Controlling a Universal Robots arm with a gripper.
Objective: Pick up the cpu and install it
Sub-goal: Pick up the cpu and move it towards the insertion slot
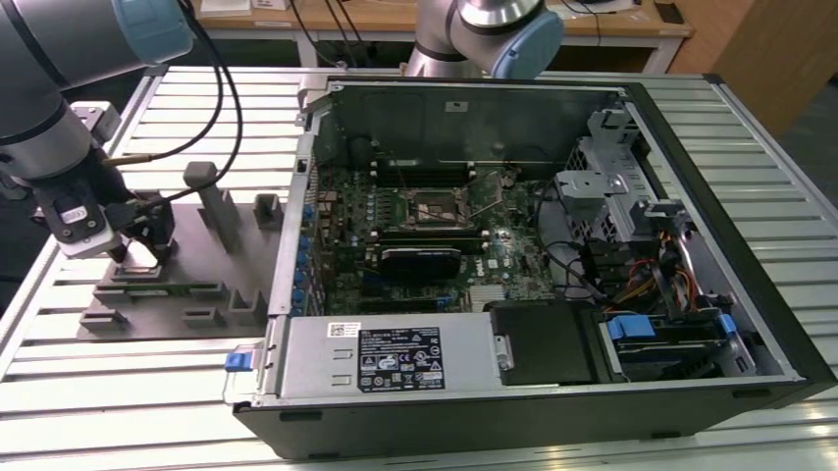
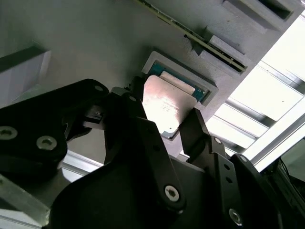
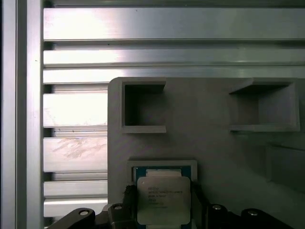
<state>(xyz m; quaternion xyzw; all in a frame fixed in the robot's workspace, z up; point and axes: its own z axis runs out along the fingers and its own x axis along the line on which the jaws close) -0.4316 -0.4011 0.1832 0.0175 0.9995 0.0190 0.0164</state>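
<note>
Low over the tray [image 3: 214, 148], the pincer [image 3: 162, 212] clasps the cpu [image 3: 163, 198].

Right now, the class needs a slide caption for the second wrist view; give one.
Pincer set around the cpu, which lies in its pocket on the grey tray.

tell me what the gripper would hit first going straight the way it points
The small square cpu with a silvery metal top, sitting in its recess in the grey tray; the gripper points straight at it, remaining gap unclear.
</note>
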